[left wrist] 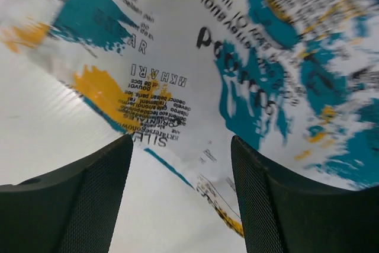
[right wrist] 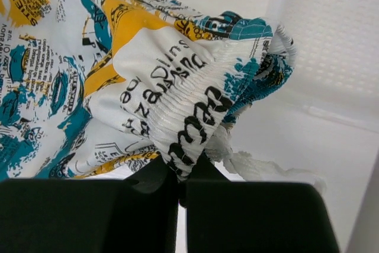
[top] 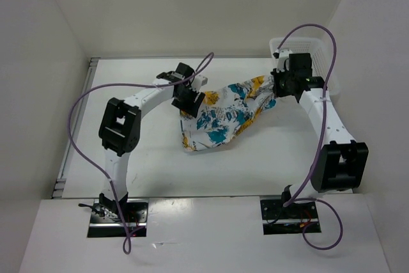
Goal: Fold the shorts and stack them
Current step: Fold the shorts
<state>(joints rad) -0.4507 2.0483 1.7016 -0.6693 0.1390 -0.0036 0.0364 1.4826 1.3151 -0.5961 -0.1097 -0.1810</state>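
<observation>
The shorts (top: 225, 116) are gripped at the waistband by the right claw (right wrist: 177, 175), while the open left claw (left wrist: 180, 149) is held at their opposite end.

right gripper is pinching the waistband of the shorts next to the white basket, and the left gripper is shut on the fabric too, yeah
Not quite. The left gripper is open, not shut on the fabric: the left wrist view shows its fingers apart, the shorts beyond the gap. The rest holds: the right gripper pinches the waistband beside the basket.
</observation>
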